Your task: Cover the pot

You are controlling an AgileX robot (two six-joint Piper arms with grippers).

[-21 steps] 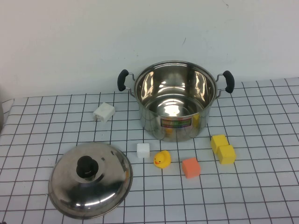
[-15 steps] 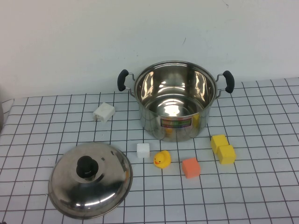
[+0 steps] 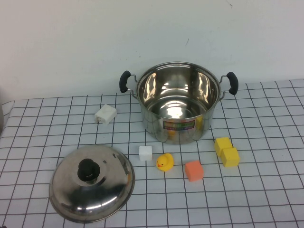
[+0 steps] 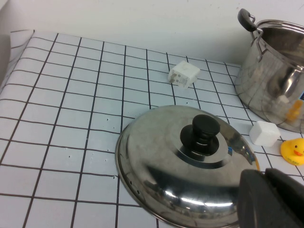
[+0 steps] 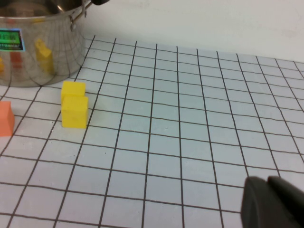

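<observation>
High view: pot [image 3: 178, 102] stands open at the back middle of the gridded counter [image 3: 266, 190], label facing the robot's side, black handles out to either side. Lid [image 3: 92, 183] lies dome up on the near left, knob [image 3: 88, 169] on top, well apart from the pot. No arm shows in this view.

Left wrist view: left pincer [image 4: 273, 199] appears only as a dark edge at the frame corner, just beside the lid's rim; it is together. Knob [image 4: 204, 131] sits upright ahead of it, pot [image 4: 275, 80] beyond.

Right wrist view: right pincer [image 5: 273, 199] likewise only a dark corner over bare grid on the right side; it is together too. Yellow blocks [image 5: 73, 105] and pot wall [image 5: 40, 52] lie far ahead of it.

Judgement: left arm is much the nearer to the lid. Coming move turns on the knob; from there the pot lies back and to the right, past the white cube [image 3: 145, 152] and duck [image 3: 164, 162].
</observation>
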